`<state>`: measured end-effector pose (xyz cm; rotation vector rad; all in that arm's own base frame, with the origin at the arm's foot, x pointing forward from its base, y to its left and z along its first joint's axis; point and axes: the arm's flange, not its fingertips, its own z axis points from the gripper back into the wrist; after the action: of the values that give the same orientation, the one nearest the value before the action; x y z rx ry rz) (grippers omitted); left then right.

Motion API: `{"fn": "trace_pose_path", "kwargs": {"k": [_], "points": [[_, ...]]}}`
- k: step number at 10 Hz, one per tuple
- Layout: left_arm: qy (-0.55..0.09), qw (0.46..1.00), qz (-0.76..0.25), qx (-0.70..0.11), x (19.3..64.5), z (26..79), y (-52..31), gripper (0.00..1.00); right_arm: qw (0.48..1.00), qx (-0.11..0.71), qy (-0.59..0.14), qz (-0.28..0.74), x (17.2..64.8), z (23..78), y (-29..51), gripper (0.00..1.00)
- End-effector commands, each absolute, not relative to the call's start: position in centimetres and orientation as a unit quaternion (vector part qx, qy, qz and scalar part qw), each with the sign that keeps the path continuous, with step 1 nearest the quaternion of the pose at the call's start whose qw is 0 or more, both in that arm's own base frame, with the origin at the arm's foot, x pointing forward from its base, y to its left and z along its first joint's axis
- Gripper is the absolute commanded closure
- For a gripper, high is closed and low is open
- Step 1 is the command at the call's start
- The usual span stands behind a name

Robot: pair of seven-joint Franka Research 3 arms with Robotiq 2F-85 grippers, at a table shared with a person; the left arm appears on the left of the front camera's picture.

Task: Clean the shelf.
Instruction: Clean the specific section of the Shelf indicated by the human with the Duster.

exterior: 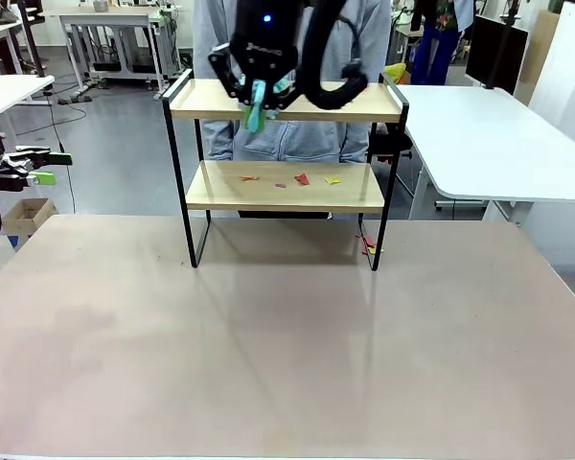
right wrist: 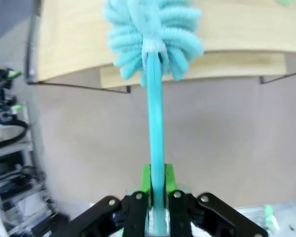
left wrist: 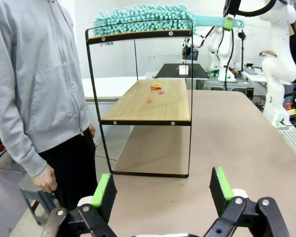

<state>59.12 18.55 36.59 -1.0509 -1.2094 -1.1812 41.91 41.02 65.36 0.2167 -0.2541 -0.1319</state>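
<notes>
The shelf (exterior: 220, 192) stands at the table's far middle, two light wood boards in a black frame. A teal fluffy duster (exterior: 256, 115) lies with its head on the top board (right wrist: 74, 39), and my right gripper (exterior: 258, 96) is shut on its handle (right wrist: 155, 123) in front of that board. From the side, the duster head (left wrist: 143, 17) covers the top board of the shelf (left wrist: 158, 106). Red and yellow paper scraps (exterior: 302, 178) lie on the lower board (left wrist: 155, 88). My left gripper (exterior: 38, 171) hangs open off the table's left, its fingers (left wrist: 104, 190) empty.
A person in a grey hoodie (exterior: 287, 139) stands right behind the shelf (left wrist: 34, 89). A few scraps (exterior: 369, 246) lie on the table by the shelf's right foot. A white table (exterior: 489, 134) stands at the back right, a cardboard box (exterior: 29, 216) on the floor at left.
</notes>
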Motion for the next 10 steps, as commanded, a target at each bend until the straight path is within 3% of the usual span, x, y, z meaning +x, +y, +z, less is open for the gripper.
{"fn": "trace_pose_path", "kwargs": {"k": [1,7,10], "points": [[-0.511,0.543,-0.499,-0.442,59.1,36.8,18.5,0.0,0.981,0.132,-0.114,-0.086,40.6,64.0,35.5,0.87],[-0.511,0.543,-0.499,-0.442,59.1,36.8,18.5,0.0,0.98,0.087,-0.087,-0.155,40.8,62.9,24.0,0.87],[-0.511,0.543,-0.499,-0.442,59.1,36.8,18.5,0.0,0.971,0.114,-0.153,-0.142,39.0,64.8,23.0,0.87]]}}
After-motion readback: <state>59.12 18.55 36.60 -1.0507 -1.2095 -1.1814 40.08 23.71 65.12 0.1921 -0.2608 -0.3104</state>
